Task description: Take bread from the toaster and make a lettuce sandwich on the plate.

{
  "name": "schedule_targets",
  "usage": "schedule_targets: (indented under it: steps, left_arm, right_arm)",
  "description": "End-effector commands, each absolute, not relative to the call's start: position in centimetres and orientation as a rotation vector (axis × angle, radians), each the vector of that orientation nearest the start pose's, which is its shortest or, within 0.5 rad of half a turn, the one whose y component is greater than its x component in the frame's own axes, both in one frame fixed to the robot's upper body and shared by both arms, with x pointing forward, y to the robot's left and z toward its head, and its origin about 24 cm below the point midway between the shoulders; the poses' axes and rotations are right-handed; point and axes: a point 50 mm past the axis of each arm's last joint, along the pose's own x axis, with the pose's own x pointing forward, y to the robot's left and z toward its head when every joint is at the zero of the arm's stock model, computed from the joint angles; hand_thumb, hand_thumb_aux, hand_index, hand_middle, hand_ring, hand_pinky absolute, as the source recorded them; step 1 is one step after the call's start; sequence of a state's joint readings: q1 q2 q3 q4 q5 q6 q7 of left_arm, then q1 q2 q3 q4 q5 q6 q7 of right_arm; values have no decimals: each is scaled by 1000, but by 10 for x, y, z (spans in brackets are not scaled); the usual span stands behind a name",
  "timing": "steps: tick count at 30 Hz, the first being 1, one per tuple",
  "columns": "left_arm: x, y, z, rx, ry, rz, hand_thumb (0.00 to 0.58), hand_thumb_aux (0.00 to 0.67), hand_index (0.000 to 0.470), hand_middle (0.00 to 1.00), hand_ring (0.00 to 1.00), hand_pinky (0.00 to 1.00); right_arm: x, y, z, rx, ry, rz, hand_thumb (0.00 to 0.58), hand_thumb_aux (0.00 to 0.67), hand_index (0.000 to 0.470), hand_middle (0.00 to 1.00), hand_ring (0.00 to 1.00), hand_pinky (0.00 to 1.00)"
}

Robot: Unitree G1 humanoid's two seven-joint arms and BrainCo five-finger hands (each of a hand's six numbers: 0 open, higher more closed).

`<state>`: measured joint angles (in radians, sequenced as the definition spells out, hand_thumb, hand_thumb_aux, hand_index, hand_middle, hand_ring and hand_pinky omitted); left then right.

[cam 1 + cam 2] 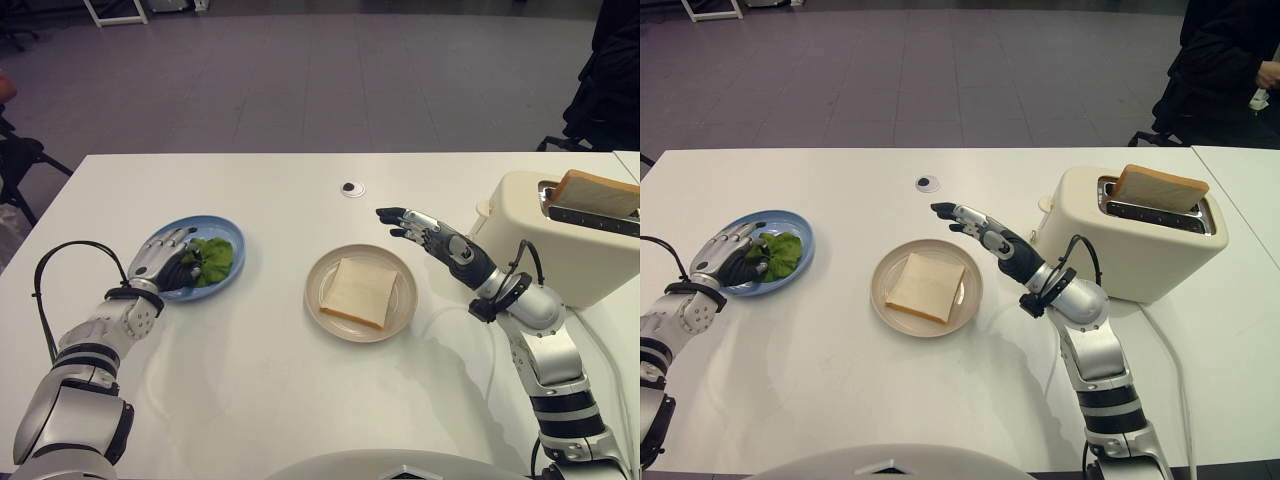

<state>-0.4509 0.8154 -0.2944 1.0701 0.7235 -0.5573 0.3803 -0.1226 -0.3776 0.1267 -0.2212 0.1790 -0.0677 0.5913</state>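
On the white surface [300, 400], the toaster [560, 255] at right holds one bread slice [595, 192]; a second slice [360, 290] lies on the beige plate [406, 300]. Right hand [435, 240] hovers open between them; left hand [160, 262] clutches lettuce [215, 258] in the blue plate [200, 222].

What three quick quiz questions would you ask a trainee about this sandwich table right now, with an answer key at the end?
1. What lies on the beige plate? A) a tomato B) one bread slice C) a knife
2. True or false: a second slice of bread stands in the slot of the toaster.
3. Fill in: the left hand is over the blue plate, at the ______.

Key: 1 B; 2 true; 3 lettuce
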Motion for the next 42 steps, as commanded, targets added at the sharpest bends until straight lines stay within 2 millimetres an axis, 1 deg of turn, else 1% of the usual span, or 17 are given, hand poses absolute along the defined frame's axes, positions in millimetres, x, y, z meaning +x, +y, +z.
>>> schedule_targets:
  steps: [1, 2, 5, 7, 9, 14, 17, 20, 22, 24, 26, 28, 30, 33, 36, 39, 42]
  left_arm:
    - [280, 333, 42, 1493, 25, -129, 580, 670, 470, 0, 0, 0]
    - [282, 334, 49, 1509, -8, -111, 580, 670, 470, 0, 0, 0]
    - [284, 340, 79, 1515, -135, -22, 580, 670, 470, 0, 0, 0]
    - [284, 339, 94, 1510, -200, 8, 580, 670, 470, 0, 0, 0]
    - [285, 334, 101, 1500, -245, 16, 580, 670, 470, 0, 0, 0]
    - [281, 320, 107, 1432, -311, 12, 580, 670, 470, 0, 0, 0]
    - [278, 298, 115, 1393, -390, -30, 580, 670, 470, 0, 0, 0]
    - [271, 262, 132, 1268, -510, -74, 580, 670, 470, 0, 0, 0]
    - [267, 230, 136, 1167, -573, -131, 580, 670, 470, 0, 0, 0]
    - [265, 201, 135, 1070, -600, -195, 580, 670, 470, 0, 0, 0]
    - [266, 172, 128, 1025, -616, -269, 580, 670, 470, 0, 0, 0]
    - [267, 149, 118, 1017, -620, -335, 580, 670, 470, 0, 0, 0]
    - [268, 133, 107, 1036, -617, -388, 580, 670, 470, 0, 0, 0]
    - [267, 118, 87, 1091, -607, -448, 580, 670, 470, 0, 0, 0]
    - [266, 110, 71, 1086, -586, -482, 580, 670, 470, 0, 0, 0]
    - [264, 108, 61, 1123, -578, -506, 580, 670, 470, 0, 0, 0]
    - [262, 111, 60, 1132, -582, -502, 580, 670, 470, 0, 0, 0]
  right_arm:
    - [253, -139, 122, -290, -304, 794, 0, 0, 0, 0, 0, 0]
    - [253, -139, 122, -290, -304, 794, 0, 0, 0, 0, 0, 0]
    - [254, -139, 123, -288, -309, 794, 0, 0, 0, 0, 0, 0]
    - [254, -140, 123, -286, -311, 790, 0, 0, 0, 0, 0, 0]
    - [254, -141, 123, -284, -311, 784, 0, 0, 0, 0, 0, 0]
    - [254, -141, 123, -279, -314, 783, 0, 0, 0, 0, 0, 0]
    - [255, -144, 125, -275, -320, 769, 0, 0, 0, 0, 0, 0]
    - [255, -152, 132, -262, -347, 737, 0, 0, 0, 0, 0, 0]
    - [256, -159, 138, -248, -368, 712, 0, 0, 0, 0, 0, 0]
    - [257, -164, 141, -235, -375, 696, 0, 0, 0, 0, 0, 0]
    - [258, -166, 141, -229, -372, 689, 0, 0, 0, 0, 0, 0]
    - [259, -165, 140, -225, -369, 692, 0, 0, 0, 0, 0, 0]
    - [258, -164, 140, -222, -370, 696, 0, 0, 0, 0, 0, 0]
    - [258, -163, 140, -218, -371, 697, 0, 0, 0, 0, 0, 0]
    - [258, -163, 138, -212, -368, 697, 0, 0, 0, 0, 0, 0]
    - [258, -161, 138, -209, -366, 701, 0, 0, 0, 0, 0, 0]
    - [258, -160, 137, -207, -364, 705, 0, 0, 0, 0, 0, 0]
